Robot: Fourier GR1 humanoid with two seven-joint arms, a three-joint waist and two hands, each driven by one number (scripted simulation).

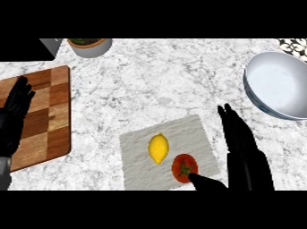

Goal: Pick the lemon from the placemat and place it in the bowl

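A yellow lemon (pixel 158 148) lies on the grey placemat (pixel 182 129) near the counter's front, with a red tomato (pixel 184 167) just to its right. My right hand (pixel 245 156) stands open beside the placemat's right edge, fingers straight and pointing away, thumb reaching toward the tomato; it holds nothing. The white bowl (pixel 284 85) sits at the far right, beyond that hand. My left hand (pixel 7 120) rests open at the left edge, over the wooden board.
A checkered wooden cutting board (pixel 47 116) lies at the left. A small potted plant (pixel 89 45) stands at the back, next to a dark appliance (pixel 20 48) in the back left corner. White marble counter (pixel 149 80) stretches between placemat and bowl.
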